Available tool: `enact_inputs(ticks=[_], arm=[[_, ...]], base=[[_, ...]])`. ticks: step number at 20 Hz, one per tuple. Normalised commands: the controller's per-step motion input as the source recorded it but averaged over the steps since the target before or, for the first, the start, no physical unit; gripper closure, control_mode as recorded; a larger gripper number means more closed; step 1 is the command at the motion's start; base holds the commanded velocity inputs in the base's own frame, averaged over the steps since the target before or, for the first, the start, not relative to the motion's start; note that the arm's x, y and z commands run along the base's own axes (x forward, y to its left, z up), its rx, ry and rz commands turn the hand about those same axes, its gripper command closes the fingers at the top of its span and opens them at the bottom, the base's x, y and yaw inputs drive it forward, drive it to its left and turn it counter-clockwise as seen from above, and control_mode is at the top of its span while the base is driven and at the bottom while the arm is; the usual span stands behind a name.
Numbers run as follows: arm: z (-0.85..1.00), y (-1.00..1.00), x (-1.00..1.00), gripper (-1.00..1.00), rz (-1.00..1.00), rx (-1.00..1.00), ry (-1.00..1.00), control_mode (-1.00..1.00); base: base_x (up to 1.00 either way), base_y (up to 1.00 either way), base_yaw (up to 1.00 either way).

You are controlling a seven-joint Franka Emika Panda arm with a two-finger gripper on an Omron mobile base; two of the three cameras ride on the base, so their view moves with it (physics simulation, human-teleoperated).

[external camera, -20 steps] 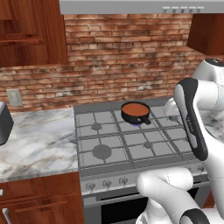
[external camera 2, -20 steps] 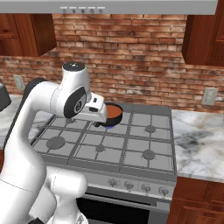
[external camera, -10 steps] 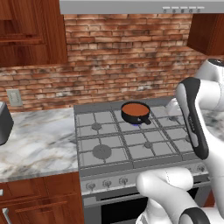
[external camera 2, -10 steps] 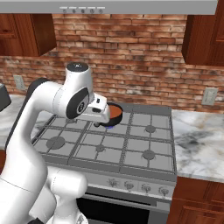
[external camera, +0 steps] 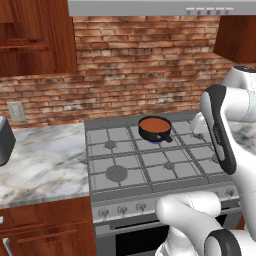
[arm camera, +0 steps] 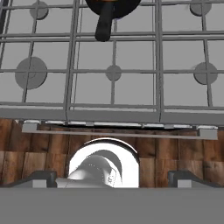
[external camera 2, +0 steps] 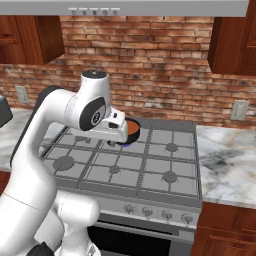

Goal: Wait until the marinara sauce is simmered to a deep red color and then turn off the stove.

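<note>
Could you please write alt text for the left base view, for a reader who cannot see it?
A small black pan of orange-red sauce sits on a rear burner of a grey gas stove, with a blue flame under it. The robot's white arm rises at the right, a marble counter lies to the left, and a brick wall stands behind.

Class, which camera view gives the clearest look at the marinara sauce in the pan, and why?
The left base view: the marinara sauce shows as a full orange-red disc. In the right base view the arm hides most of it, leaving a sliver. The hand view catches just a bit at its top edge.
</note>
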Motion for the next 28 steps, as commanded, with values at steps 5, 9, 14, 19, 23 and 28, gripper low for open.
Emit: enact_inputs(ticks=[5, 9, 14, 19, 23, 28], arm=[[-0.09, 0.0, 0.0, -1.0, 0.0, 0.0, 0.16, -1.0], [-0.17, 0.0, 0.0, -1.0, 0.0, 0.0, 0.09, -1.0], [-0.22, 0.0, 0.0, -1.0, 0.0, 0.0, 0.02, -1.0], [-0.17, 0.0, 0.0, -1.0, 0.0, -0.04, -0.01, -1.0], [-0.13, 0.02, 0.0, -1.0, 0.0, -0.06, -0.03, -1.0], [-0.11, 0.03, 0.0, -1.0, 0.0, -0.03, -0.01, -1.0]], base=[[0.0, 0.0, 0.0], [0.0, 0.0, 0.0], [0.0, 0.0, 0.0], [0.0, 0.0, 0.0], [0.0, 0.0, 0.0], [0.0, 0.0, 0.0]])
